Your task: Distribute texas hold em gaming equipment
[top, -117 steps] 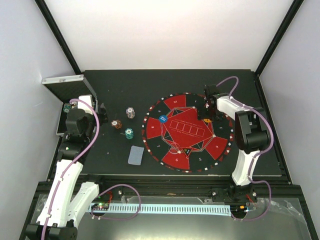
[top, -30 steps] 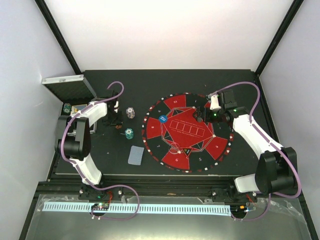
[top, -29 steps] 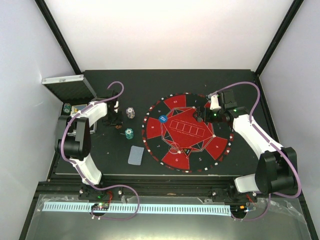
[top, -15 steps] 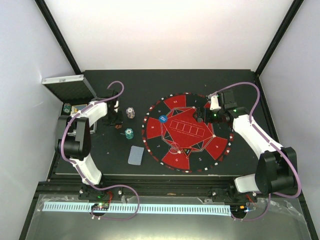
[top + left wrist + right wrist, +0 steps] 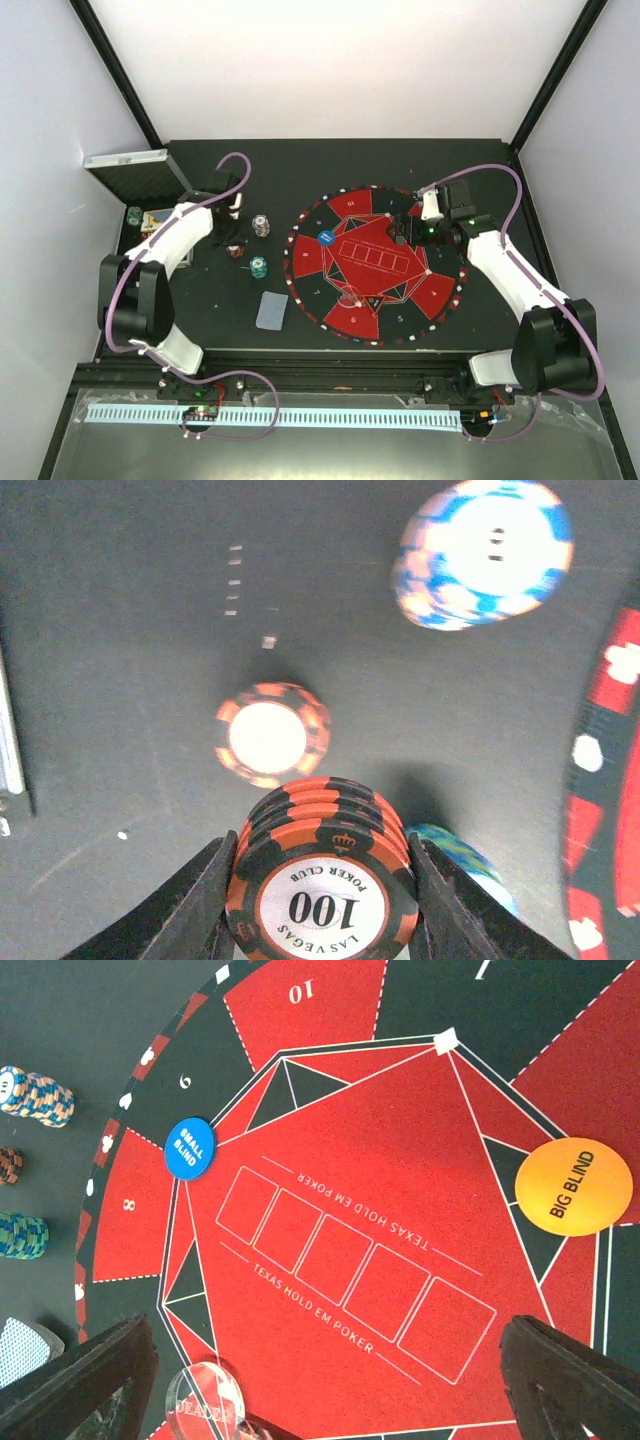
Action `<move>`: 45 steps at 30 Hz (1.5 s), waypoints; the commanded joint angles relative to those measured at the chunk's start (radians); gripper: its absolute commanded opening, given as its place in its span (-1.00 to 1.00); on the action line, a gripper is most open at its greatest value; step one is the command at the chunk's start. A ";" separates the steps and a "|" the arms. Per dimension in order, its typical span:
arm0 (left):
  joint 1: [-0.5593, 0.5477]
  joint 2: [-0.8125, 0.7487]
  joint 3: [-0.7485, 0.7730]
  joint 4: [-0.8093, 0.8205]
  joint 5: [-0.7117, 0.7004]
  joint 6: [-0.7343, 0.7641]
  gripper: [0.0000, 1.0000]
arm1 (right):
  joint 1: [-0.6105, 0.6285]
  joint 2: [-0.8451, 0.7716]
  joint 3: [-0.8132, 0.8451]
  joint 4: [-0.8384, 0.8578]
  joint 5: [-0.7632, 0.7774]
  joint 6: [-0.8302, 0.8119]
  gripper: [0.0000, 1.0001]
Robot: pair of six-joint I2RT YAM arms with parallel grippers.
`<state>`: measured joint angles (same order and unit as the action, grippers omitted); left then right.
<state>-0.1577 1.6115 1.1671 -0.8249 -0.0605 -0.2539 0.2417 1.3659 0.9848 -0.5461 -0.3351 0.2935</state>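
- Leftmost, an open silver case (image 5: 128, 170) is seen at the left edge of the table (image 5: 250, 165).
- Just right of the case, the left gripper (image 5: 233, 237) is clamped on an orange-and-black chip stack (image 5: 320, 900). The top chip is marked 100, and one finger is pressed to each side of the stack.
- Beyond the held chips, a second orange stack (image 5: 272, 735) is seen resting on the table.
- A blue-and-white stack (image 5: 485, 550) stands farther off, and a teal stack (image 5: 462, 858) is partly hidden behind the held one. All three lie between the case and the round mat (image 5: 400, 315).
- Nearer the arm bases, a grey-blue playing card (image 5: 271, 310) lies flat on the table, just off the mat's left rim.
- On the mat's left side, the blue Small Blind disc (image 5: 188, 1147) is placed at the corner of a red wedge.
- A clear dealer disc (image 5: 205, 1400) is seen at the mat's near part.
- Over the mat's right side, the right gripper (image 5: 330, 1332) is held with its fingers (image 5: 85, 1375) spread wide and nothing between them.
- The orange Big Blind disc (image 5: 573, 1186) lies on the mat, apart from both fingers.
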 commanded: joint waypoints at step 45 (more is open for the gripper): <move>-0.922 0.212 -0.011 0.138 -0.030 -0.334 -0.22 | -0.005 -0.214 -0.056 -0.107 0.498 0.052 0.94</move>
<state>-1.0920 1.8198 1.1244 -0.6815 -0.0570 -0.5835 0.2398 1.1755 0.9268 -0.6479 0.1337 0.3424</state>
